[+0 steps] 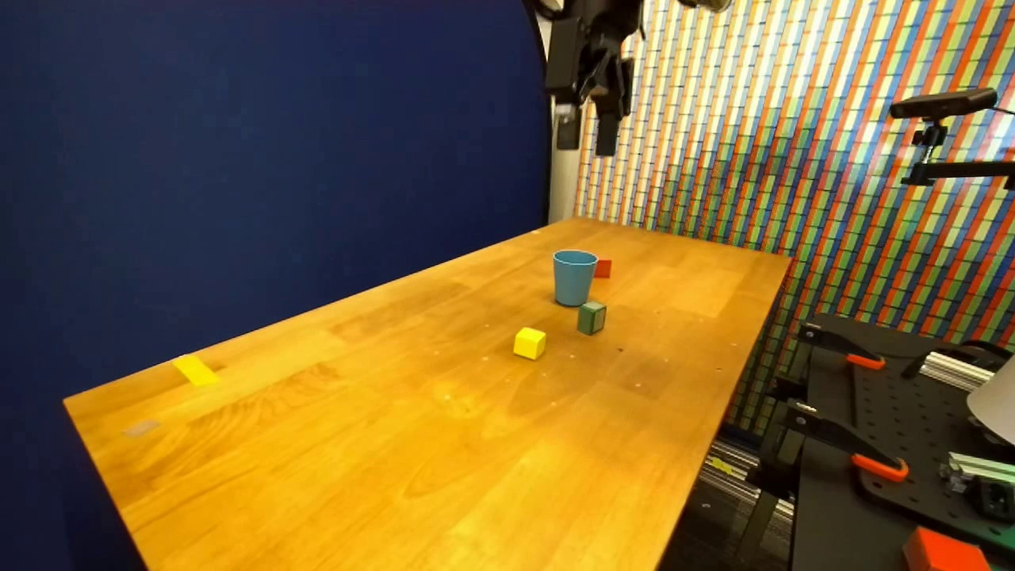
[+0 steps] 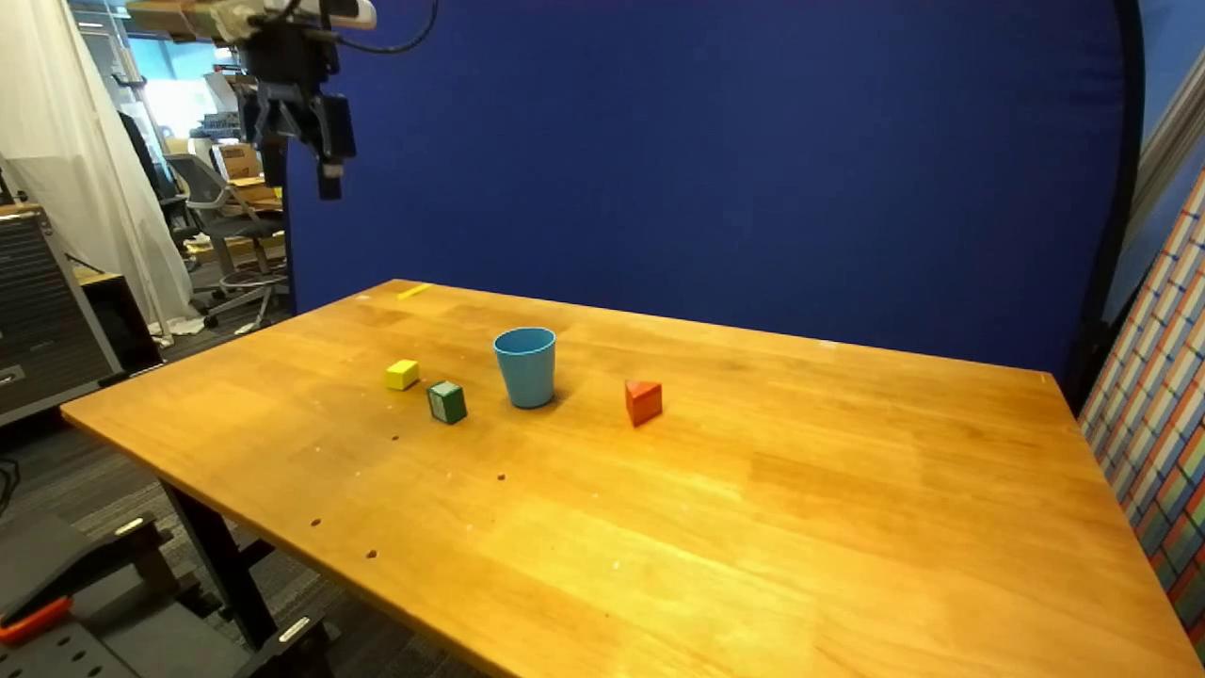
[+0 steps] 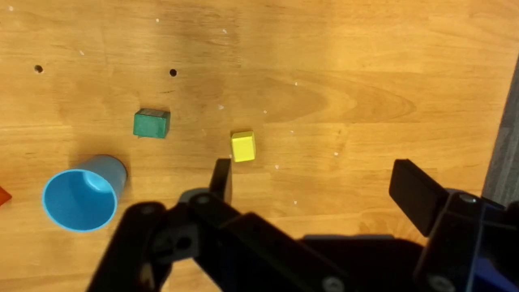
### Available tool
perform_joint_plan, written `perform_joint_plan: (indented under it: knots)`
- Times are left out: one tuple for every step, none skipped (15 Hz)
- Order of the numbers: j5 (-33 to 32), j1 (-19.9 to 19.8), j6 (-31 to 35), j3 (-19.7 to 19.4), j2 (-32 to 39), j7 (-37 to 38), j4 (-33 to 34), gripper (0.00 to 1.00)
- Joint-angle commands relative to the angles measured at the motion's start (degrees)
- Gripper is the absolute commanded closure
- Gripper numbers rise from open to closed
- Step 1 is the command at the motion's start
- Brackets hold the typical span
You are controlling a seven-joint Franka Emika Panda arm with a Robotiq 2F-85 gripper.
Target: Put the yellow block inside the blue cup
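Yellow block [image 1: 530, 343], blue cup [image 1: 572, 281], tool [image 1: 587, 136] above

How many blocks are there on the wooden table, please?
3. In an exterior view, the yellow block is leftmost, then comes the green block, left of the blue cup; the red block is right of the cup. No other is hidden inside the cup.

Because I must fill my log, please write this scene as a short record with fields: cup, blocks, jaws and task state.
Blue cup: upright on the table, nothing visible inside
Yellow block: on the table, apart from the cup
Green block: on the table, touching neither cup nor yellow block
Red block: on the table, on the cup's other side from the yellow block
Jaws: open, holding nothing, above the table
Task state: yellow block not yet in the cup
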Motion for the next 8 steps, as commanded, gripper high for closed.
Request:
perform_joint_plan:
  knots:
    - [-4.15,0.83,1.6,1.07,15.05,4.35,9.14,0.0]
    - [-6.01,1.37,2.19,0.83,18.84,6.32,11.0,0.0]
    - [-6.92,1.95,2.29,0.43,22.14,7.11,12.81,0.0]
    - [-7.6,2.5,2.16,-0.03,25.13,7.99,14.57,0.0]
    - [-7.77,2.99,2.66,-0.46,27.54,9.05,15.67,0.0]
    - [-8.07,3.39,2.83,-0.99,29.8,9.91,17.04,0.0]
    - [-7.19,3.22,2.86,-1.2,31.38,9.49,17.88,0.0]
    - [-7.09,3.29,2.75,-1.64,33.36,9.62,19.2,0.0]
